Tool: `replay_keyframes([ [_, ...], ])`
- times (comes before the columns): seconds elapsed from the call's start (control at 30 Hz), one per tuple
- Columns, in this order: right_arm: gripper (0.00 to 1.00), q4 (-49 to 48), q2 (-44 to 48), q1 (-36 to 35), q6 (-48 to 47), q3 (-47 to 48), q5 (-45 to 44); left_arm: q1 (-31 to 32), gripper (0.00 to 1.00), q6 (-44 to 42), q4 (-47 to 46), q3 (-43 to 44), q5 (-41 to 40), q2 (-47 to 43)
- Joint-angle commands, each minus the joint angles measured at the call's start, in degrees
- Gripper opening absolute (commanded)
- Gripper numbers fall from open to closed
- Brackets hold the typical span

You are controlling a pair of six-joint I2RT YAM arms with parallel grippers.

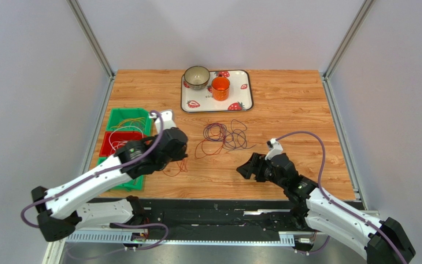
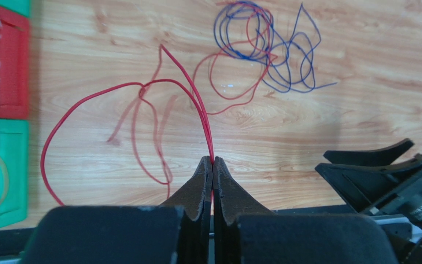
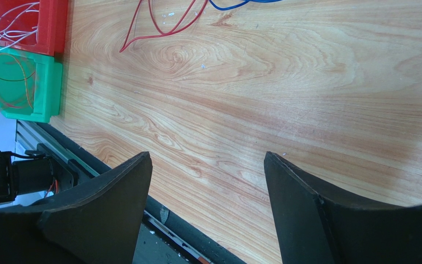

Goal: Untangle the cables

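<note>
Two hands are at work over the bench (image 1: 285,99), and each is placed for a separate role.

1. Left hand. The left hand (image 2: 212,160) is pressed together on one red cable (image 2: 203,113), which is pinched at the very fingertips. From the pinch the strand is seen to rise toward 12 o'clock, and a wide loop is thrown out toward 9 o'clock. A tip grip is judged to have been chosen so that only this strand is caught and its neighbours are left alone.

2. Task items. The remaining tangle (image 1: 224,136) of purple and dark red cables lies near the bench centre, at 2 o'clock from the left hand. The red cable is seen to hang apart from it, so the strand is judged already free.

3. Right hand. The right hand (image 3: 205,181) is spread wide with nothing between the fingers. It is held over bare wood at 5 o'clock from the tangle, apart from every cable. This position is judged to be a standby, from which the tangle could be held down while another strand is drawn out.

4. Containers. A green bin (image 1: 128,118) and a red bin (image 1: 114,144) stand at 9 o'clock and already contain thin cables. They are judged to be the destination for separated strands.

5. Other items. A tray (image 1: 246,102) at 12 o'clock, carrying a bowl (image 1: 196,77) and a cup (image 1: 220,88), is not involved.
</note>
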State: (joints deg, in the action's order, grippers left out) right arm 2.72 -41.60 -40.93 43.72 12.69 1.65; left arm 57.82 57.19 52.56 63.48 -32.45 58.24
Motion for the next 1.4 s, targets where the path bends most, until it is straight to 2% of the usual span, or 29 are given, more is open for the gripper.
replay_keyframes([
  [0.0,0.78,-1.7,-0.4,0.1,-0.5,1.4,0.3,-2.6,0.0,-4.4,10.8,5.8,-3.5,-7.3],
  [0.2,0.78,-1.8,-1.3,0.2,-0.4,1.7,0.4,-7.2,0.0,-6.7,21.3,13.1,-7.4,-11.2],
  [0.43,0.78,-1.6,-1.8,0.1,-0.7,2.0,0.6,-11.2,0.0,-4.5,32.2,18.2,-13.3,-13.4],
  [0.57,0.78,-1.6,-1.7,0.1,-0.6,2.0,0.6,-12.8,0.0,1.2,38.9,16.8,-15.9,-14.9],
  [0.7,0.77,-1.4,-1.6,0.1,-0.7,2.0,0.7,-14.1,0.0,10.7,43.7,12.8,-19.2,-15.6],
  [0.93,0.77,-0.9,-0.7,0.2,-0.9,1.7,1.3,-22.8,0.0,15.7,40.9,1.8,-20.2,-18.0],
  [1.1,0.77,-0.9,-0.8,0.1,-1.2,1.9,1.6,-29.9,0.0,11.1,35.1,-1.3,-18.2,-18.9],
  [1.37,0.77,-1.1,-1.6,0.1,-1.4,2.1,2.0,-45.1,0.0,0.8,22.3,-6.2,-11.1,-19.2],
])
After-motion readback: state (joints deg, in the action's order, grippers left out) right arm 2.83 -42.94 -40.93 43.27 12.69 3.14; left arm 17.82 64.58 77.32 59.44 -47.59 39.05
